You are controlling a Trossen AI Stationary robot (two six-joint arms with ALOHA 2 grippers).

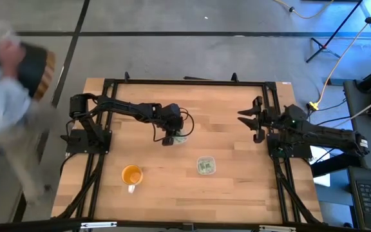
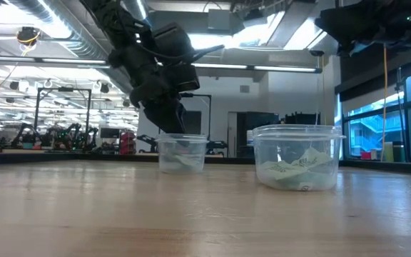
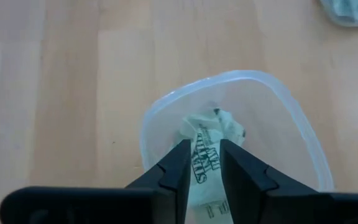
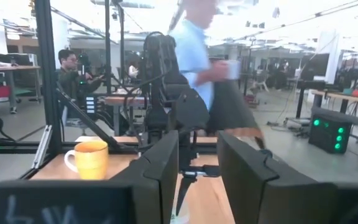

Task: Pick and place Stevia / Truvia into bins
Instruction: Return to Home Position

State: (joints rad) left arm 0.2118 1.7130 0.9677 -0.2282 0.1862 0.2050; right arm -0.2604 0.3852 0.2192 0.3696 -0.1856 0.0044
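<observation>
My left gripper (image 1: pixel 170 139) (image 2: pixel 173 128) hangs over a clear cup (image 1: pixel 181 138) (image 2: pixel 182 153) near the table's middle, fingers pointing down at its rim (image 3: pixel 278 93). The fingers (image 3: pixel 178 163) stand narrowly open. Pale green and white packets (image 3: pixel 219 124) lie crumpled inside the cup. One printed packet (image 3: pixel 204 163) shows in the gap between the fingers. A second clear cup (image 1: pixel 205 165) (image 2: pixel 298 168), nearer the table's near edge, holds several packets. My right gripper (image 1: pixel 242 117) (image 4: pixel 197 155) waits open, raised at the table's right side. My left gripper has the printed packet (image 3: pixel 205 177) showing in the gap between its two fingers, over the cup and seen from above. I cannot tell whether the fingers touch it or whether it lies loose in the cup below them.
An orange cup with a handle (image 1: pixel 131 174) (image 4: pixel 91 158) stands toward the near left of the table. A person (image 1: pixel 5 64) moves past the table's far left corner. Black frame rails (image 1: pixel 185 82) run along the table's edges. Bare wood lies between the cups and the right arm.
</observation>
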